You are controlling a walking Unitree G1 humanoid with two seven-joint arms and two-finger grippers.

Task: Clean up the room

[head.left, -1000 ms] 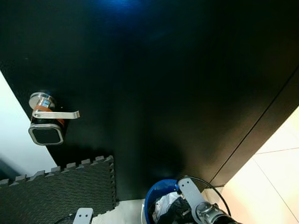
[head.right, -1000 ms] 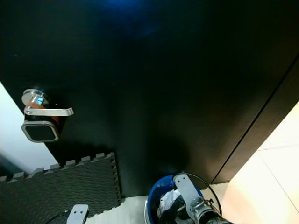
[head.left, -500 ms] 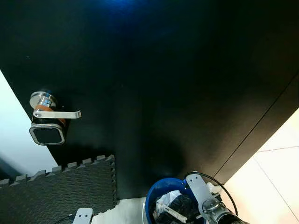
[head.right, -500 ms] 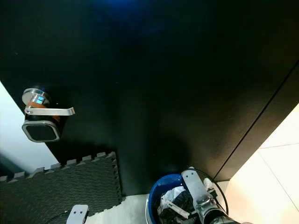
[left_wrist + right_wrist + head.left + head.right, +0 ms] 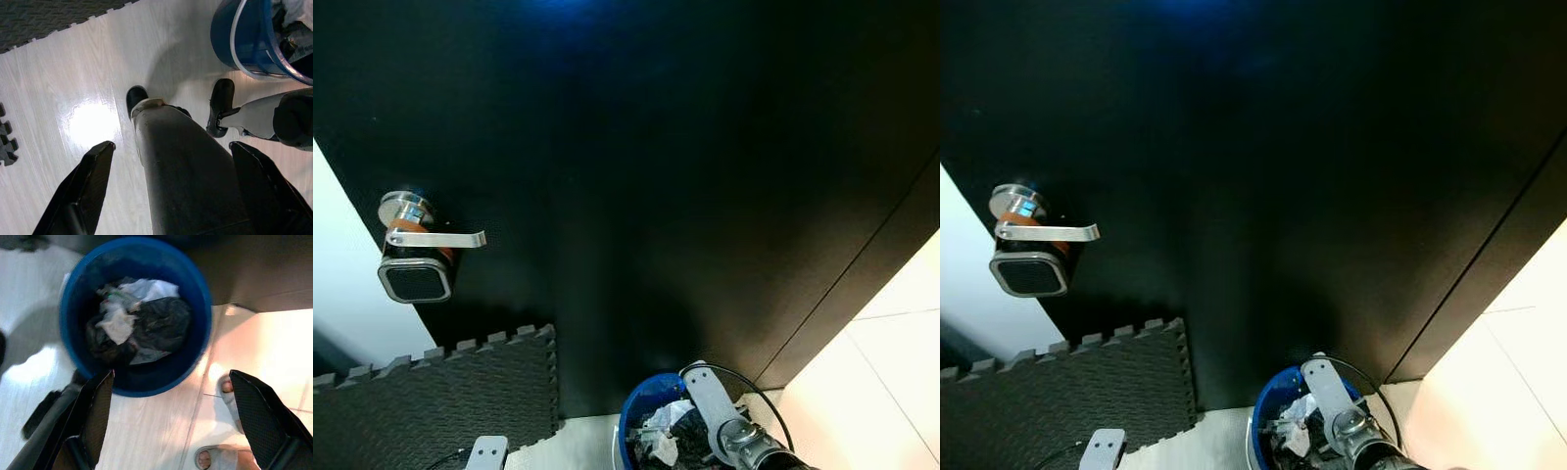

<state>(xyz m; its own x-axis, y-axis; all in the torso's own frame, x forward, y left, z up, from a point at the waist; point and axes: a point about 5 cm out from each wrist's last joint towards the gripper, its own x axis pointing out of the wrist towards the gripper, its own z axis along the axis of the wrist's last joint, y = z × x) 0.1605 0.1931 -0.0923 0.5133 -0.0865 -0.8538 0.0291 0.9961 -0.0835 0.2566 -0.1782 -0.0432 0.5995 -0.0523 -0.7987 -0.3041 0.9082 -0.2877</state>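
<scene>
Item: blue bucket, on pale floor at foot of black door. Used as rubbish bin: holds crumpled white paper and dark bag-like waste, approx half full. Placement by door prob. for carrying out or easy reach; judgement only.

Right end effector: hangs directly above bucket mouth, fingers spread wide, nothing between them. Position suits a drop into bucket; looks like drop step is done or nothing was carried. Right arm seen over bucket rim in eye view.

Left end effector: idle at robot's side, fingers wide apart, empty, pointing down past robot's own leg and feet.

Other: lever handle w/ keypad lock on door; dark foam mat beside door base; a person's sandalled toes on tiles near bucket.

Labels/writing: none legible on bucket, lock or waste.
</scene>
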